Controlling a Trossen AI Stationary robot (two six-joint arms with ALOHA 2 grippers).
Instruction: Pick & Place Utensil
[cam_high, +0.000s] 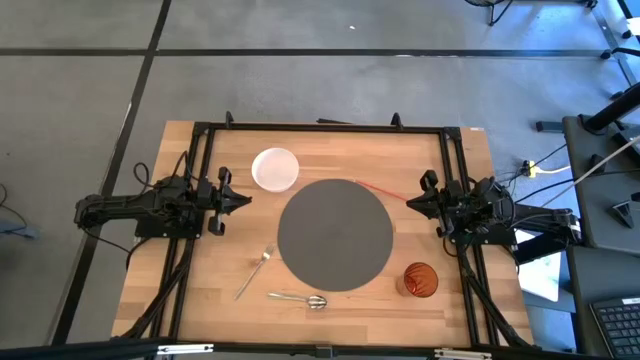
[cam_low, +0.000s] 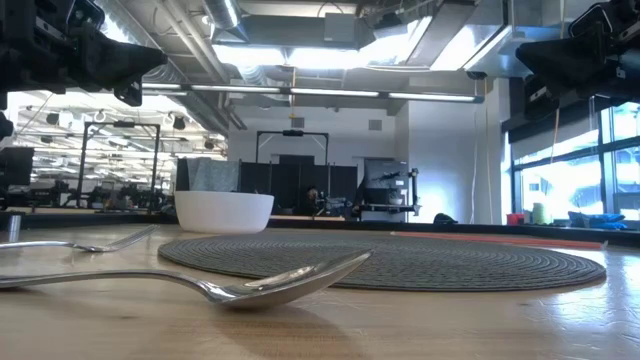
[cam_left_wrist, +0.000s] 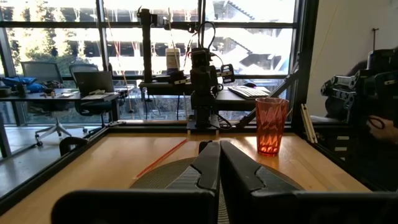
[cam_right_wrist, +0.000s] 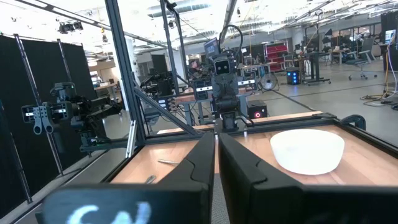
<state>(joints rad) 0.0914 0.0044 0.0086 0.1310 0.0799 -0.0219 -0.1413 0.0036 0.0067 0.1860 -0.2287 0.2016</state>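
Note:
A silver fork (cam_high: 255, 271) and a silver spoon (cam_high: 298, 298) lie flat on the wooden table near its front edge, left of and below the round dark placemat (cam_high: 335, 234). In the low view the spoon (cam_low: 250, 287) lies closest, the fork (cam_low: 80, 243) behind it. My left gripper (cam_high: 246, 200) rests shut at the table's left edge, raised above the wood and pointing toward the mat; its fingers (cam_left_wrist: 219, 163) meet. My right gripper (cam_high: 409, 201) rests shut at the right edge, also raised, its fingers (cam_right_wrist: 216, 155) together. Neither holds anything.
A white bowl (cam_high: 274, 168) stands at the far left of the mat. An orange tumbler (cam_high: 420, 279) stands near the front right. A thin red stick (cam_high: 380, 190) lies at the mat's far right. A black frame (cam_high: 330, 128) rims the table.

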